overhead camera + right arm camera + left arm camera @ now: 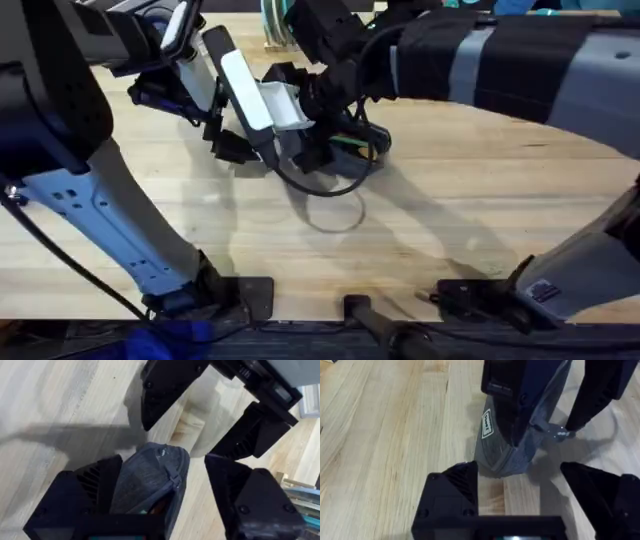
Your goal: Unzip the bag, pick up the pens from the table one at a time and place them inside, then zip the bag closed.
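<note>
The grey-blue bag (pixel 150 475) lies on the table (pixel 450 200), its rounded end (pixel 505 455) pointing at my left gripper (pixel 527 495). That gripper is open, its fingertips just short of the bag's end. My right gripper (pixel 160 495) is open and straddles the bag, one finger (pixel 85 495) against its side. In the left wrist view the right gripper's fingers (pixel 520 390) stand over the bag, next to a small metal zipper pull (pixel 560 434). A glimpse of green and orange, the pens (pixel 150 508), shows at the bag's mouth. In the overhead view both grippers (pixel 250 150) (pixel 320 140) hide most of the bag.
A black cable loop (pixel 335 190) hangs above the wood in front of the bag. Striped and teal items (pixel 275 25) sit at the table's far edge. Stacked objects (pixel 300 495) show at one side of the right wrist view. Open wood lies to the right.
</note>
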Controlling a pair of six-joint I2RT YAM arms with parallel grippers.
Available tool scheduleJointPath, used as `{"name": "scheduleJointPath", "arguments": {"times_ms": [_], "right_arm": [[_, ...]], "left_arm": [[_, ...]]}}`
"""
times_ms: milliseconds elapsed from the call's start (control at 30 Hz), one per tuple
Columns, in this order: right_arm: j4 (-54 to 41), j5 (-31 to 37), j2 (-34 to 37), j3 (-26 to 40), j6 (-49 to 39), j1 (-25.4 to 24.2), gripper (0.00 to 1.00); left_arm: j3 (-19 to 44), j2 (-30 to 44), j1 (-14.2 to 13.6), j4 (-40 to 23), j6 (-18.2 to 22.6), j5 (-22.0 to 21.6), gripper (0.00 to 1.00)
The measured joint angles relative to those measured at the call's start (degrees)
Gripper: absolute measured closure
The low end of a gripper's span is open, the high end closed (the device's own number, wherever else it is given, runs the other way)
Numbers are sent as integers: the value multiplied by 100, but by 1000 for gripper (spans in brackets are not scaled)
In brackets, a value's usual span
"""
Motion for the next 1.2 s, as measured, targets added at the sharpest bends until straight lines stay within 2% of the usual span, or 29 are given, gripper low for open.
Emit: {"name": "scheduleJointPath", "arguments": {"times_ms": [567, 667, 700, 800, 900, 933, 1000, 1200], "right_arm": [[70, -16, 0, 0, -17, -50, 4], [74, -16, 0, 1, -20, -50, 46], [72, -16, 0, -1, -20, -50, 78], [80, -16, 0, 1, -53, -50, 370], [80, -16, 0, 1, -57, -50, 799], [83, -16, 0, 0, -50, -50, 914], [106, -16, 0, 1, -55, -50, 962], [107, -17, 0, 1, -59, -50, 967]], "left_arm": [[0, 0, 0, 0, 1, 0, 8], [0, 0, 0, 0, 1, 0, 8], [0, 0, 0, 0, 1, 0, 8], [0, 0, 0, 0, 1, 0, 8], [0, 0, 0, 0, 1, 0, 8], [0, 0, 0, 0, 1, 0, 8], [0, 0, 0, 0, 1, 0, 8], [0, 0, 0, 0, 1, 0, 8]]}}
